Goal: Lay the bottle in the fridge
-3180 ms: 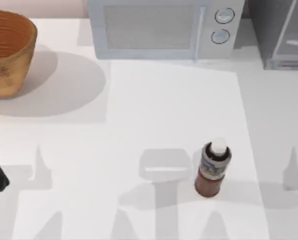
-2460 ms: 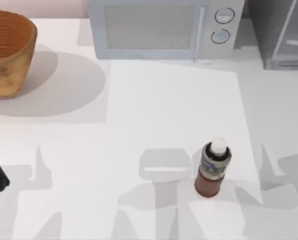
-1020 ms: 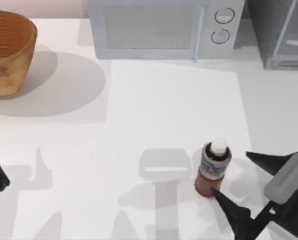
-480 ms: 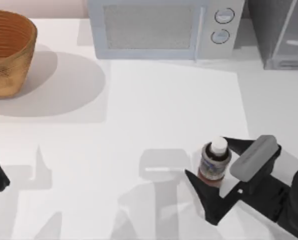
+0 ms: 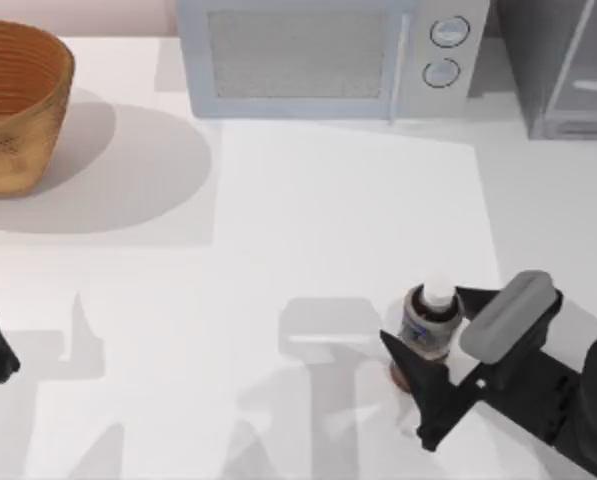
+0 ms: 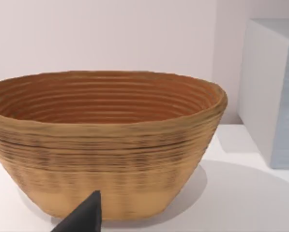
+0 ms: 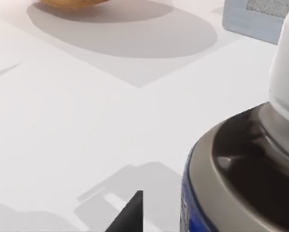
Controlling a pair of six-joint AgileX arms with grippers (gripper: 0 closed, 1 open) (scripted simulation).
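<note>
The bottle (image 5: 427, 330) now sits between narrowed fingers, upright on the counter (image 5: 308, 230), cap up, well in front of the microwave (image 5: 328, 55). The right pincer (image 5: 433, 335) is still closing around the bottle. The left pincer's state cannot be told.

A kitchen, rendered in simulation rather than filmed. Along the back of the white bench (image 5: 308, 200) stands a light-grey microwave (image 5: 328, 55) with two round knobs, and beside it, at the right, part of a dark grey fridge (image 5: 563, 65) with a pale framed door. A woven basket (image 5: 18, 105) sits at the far left, before a plain pinkish wall.
</note>
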